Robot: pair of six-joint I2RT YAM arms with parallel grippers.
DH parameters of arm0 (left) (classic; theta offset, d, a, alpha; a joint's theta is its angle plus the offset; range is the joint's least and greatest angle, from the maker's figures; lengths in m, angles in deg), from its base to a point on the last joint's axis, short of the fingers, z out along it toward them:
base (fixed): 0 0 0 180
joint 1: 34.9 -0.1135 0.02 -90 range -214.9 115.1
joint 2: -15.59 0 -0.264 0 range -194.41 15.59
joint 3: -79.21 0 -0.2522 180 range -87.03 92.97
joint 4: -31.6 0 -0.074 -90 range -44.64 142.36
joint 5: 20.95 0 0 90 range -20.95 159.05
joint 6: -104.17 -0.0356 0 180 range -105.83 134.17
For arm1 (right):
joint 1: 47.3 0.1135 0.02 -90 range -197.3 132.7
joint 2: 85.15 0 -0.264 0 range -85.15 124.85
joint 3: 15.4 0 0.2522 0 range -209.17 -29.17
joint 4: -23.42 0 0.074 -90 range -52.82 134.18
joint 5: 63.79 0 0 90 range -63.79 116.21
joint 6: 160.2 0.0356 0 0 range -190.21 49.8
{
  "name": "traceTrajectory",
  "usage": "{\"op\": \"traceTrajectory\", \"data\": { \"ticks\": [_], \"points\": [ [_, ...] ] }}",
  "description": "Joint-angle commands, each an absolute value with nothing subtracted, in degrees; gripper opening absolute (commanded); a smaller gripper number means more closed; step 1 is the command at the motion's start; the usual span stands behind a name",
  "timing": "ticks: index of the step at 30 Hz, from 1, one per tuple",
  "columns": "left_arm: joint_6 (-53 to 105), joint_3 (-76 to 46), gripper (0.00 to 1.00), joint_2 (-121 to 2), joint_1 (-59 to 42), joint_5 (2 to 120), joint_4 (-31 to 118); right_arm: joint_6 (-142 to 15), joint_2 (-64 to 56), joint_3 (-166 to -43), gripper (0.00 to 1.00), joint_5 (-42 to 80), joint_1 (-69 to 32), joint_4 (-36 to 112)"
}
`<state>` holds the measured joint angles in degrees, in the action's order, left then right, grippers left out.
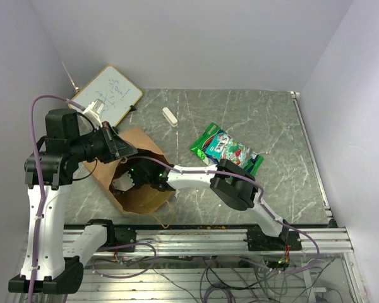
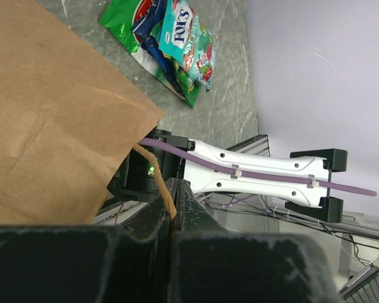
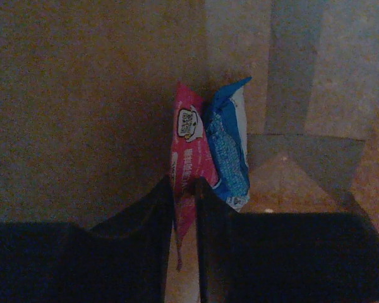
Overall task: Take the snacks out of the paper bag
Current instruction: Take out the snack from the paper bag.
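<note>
The brown paper bag [image 1: 145, 196] is tilted at the near left, its mouth facing up and to the right. My left gripper [image 1: 118, 148] is shut on the bag's twisted paper handle [image 2: 168, 205], beside the bag wall [image 2: 50, 113]. My right gripper [image 1: 137, 181] is inside the bag. In the right wrist view it [image 3: 184, 186] is shut on a small red packet [image 3: 191, 148], with a blue packet [image 3: 228, 148] just right of it. A green packet [image 1: 208, 140] and a multicoloured packet [image 1: 232, 152] lie on the table outside the bag; both also show in the left wrist view, green [image 2: 127, 24] and multicoloured [image 2: 188, 39].
A wood-framed whiteboard [image 1: 110, 95] leans at the far left corner. A small white block [image 1: 170, 116] lies on the table beyond the bag. The right arm [image 2: 252, 177] stretches across to the bag's mouth. Walls enclose the table, and a metal rail [image 1: 208, 238] runs along the near edge.
</note>
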<state>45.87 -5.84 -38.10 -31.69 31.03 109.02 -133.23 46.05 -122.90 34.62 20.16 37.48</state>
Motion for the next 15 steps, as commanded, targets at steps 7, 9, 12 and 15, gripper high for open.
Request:
{"op": "traceTrajectory", "data": {
  "ticks": [7, 9, 12, 15],
  "points": [
    [45.5, -4.1, 0.07, -36.4, -31.8, 34.9, 110.2, -129.5, 40.4, -121.3, 0.0, 29.2, 18.2, 33.6],
    [45.8, -4.4, 0.07, -36.0, -31.8, 35.6, 109.8, -128.7, 38.6, -119.9, 0.0, 27.4, 18.0, 33.4],
    [46.3, -4.7, 0.07, -35.6, -31.8, 36.6, 109.3, -128.3, 35.8, -118.0, 0.0, 24.4, 17.8, 33.9],
    [47.0, -5.2, 0.07, -35.3, -31.8, 37.1, 108.6, -126.5, 32.7, -115.3, 0.0, 21.2, 17.8, 34.1]
  ]
}}
